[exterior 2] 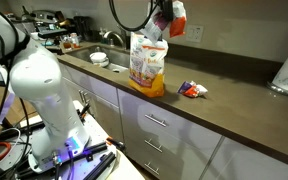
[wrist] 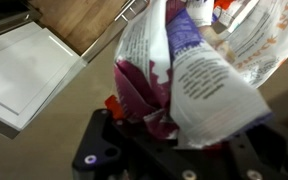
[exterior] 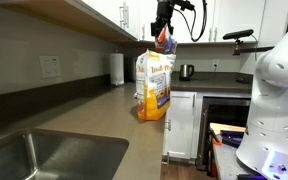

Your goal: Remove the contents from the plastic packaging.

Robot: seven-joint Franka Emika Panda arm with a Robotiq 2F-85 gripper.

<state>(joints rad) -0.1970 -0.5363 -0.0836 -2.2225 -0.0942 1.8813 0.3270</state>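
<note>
The plastic packaging (exterior: 154, 85), a tall crinkly white and yellow-orange bag, stands upright near the counter's front edge in both exterior views (exterior 2: 147, 65). My gripper (exterior: 164, 35) hangs just above its open top (exterior 2: 167, 18) and is shut on a small snack packet (wrist: 184, 85), white and maroon-purple, which fills the wrist view. The packet is held at the mouth of the bag (exterior 2: 171, 16). Part of the bag's print shows at the upper right of the wrist view (wrist: 276, 30). Another small red, white and blue packet (exterior 2: 192, 90) lies on the counter beside the bag.
A sink (exterior: 44, 155) is set in the brown counter (exterior 2: 234, 110). A white paper towel roll (exterior: 116, 68) and a kettle (exterior: 186, 71) stand at the back. Upper cabinets (exterior: 84, 18) overhang the counter. The robot's white base (exterior 2: 44, 90) stands in front.
</note>
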